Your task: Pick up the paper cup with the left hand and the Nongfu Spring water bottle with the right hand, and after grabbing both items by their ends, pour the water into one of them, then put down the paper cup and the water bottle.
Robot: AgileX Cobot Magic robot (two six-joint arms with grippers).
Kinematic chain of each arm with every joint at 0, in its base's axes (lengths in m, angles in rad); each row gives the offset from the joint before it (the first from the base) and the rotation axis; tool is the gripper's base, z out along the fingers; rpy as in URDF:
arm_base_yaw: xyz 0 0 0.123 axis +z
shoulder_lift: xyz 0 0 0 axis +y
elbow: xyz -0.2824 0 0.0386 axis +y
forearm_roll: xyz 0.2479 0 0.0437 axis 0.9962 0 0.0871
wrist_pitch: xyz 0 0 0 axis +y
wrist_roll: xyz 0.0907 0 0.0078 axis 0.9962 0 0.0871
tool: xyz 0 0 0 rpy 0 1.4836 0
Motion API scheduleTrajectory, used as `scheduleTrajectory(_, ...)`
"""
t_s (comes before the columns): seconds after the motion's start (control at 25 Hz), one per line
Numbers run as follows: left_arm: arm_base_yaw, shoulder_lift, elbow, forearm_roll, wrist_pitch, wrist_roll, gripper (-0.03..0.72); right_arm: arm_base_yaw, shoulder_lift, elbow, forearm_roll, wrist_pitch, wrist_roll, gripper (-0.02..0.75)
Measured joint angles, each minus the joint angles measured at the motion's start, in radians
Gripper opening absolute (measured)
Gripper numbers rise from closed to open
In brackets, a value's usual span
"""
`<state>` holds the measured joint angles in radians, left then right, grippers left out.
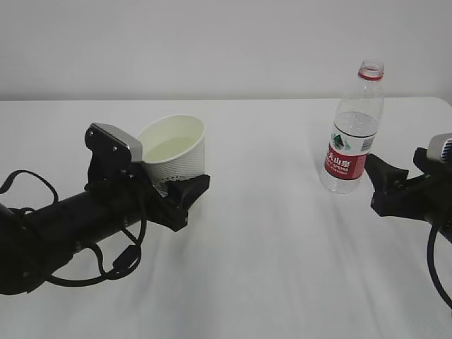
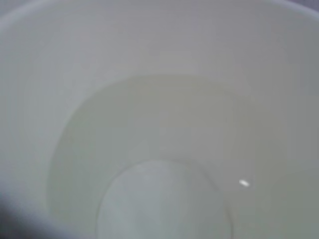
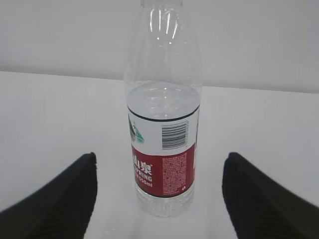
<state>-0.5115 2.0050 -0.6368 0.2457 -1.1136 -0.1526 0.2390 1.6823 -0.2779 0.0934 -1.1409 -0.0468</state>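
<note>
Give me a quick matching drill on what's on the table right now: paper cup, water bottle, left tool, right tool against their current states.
Things:
1. paper cup
2. Nongfu Spring water bottle
3. left tool
4. right tool

States:
A. open, fingers short of the bottle, not touching it
B. upright on the table, uncapped, partly full
C. tilted, water inside
D. closed around the cup's lower part

Pairs: 1-C, 2-B, 3-D, 4-A
</note>
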Motion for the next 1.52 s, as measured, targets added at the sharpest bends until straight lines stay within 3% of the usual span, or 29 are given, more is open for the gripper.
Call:
scheduleTrajectory(0.8, 0.243, 0.001, 0.0, -0.037, 0.002, 0.0, 0.496, 0.0, 0.0, 0.0, -0.002, 0.0, -0.002, 0.593)
scheduleTrajectory(1.24, 0.331, 0.001, 0.0, -0.065, 0.002, 0.01, 0.493, 0.0, 0.0, 0.0, -0.002, 0.0, -0.002, 0.593)
scheduleTrajectory(1.52, 0.336, 0.001, 0.0, -0.143, 0.002, 0.068, 0.493, 0.0, 0.0, 0.0, -0.002, 0.0, -0.002, 0.593)
